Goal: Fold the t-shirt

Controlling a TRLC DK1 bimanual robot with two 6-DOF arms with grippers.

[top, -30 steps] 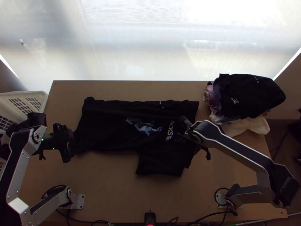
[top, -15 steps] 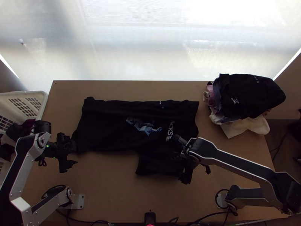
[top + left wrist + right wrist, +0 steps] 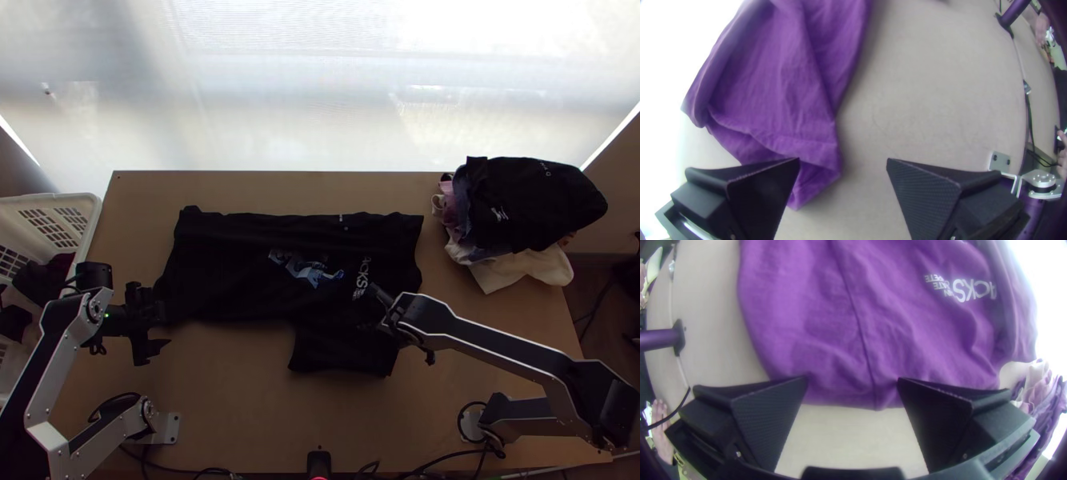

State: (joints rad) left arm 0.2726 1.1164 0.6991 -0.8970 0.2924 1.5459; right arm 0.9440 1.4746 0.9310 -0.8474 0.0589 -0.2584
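We see white lettering [image 3: 362,273] toward three o'clock on the shirt [image 3: 228,264], with left gripper [image 3: 158,322] near eight and right gripper [image 3: 390,322] near four, both released.

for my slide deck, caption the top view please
Two grippers, left and right, at a folded black t-shirt, a clothes pile beyond

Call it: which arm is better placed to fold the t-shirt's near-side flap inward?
Right, I'd say. The right pincer hangs open at the end of the t-shirt with the flap; the left pincer, also open, is at the opposite end.
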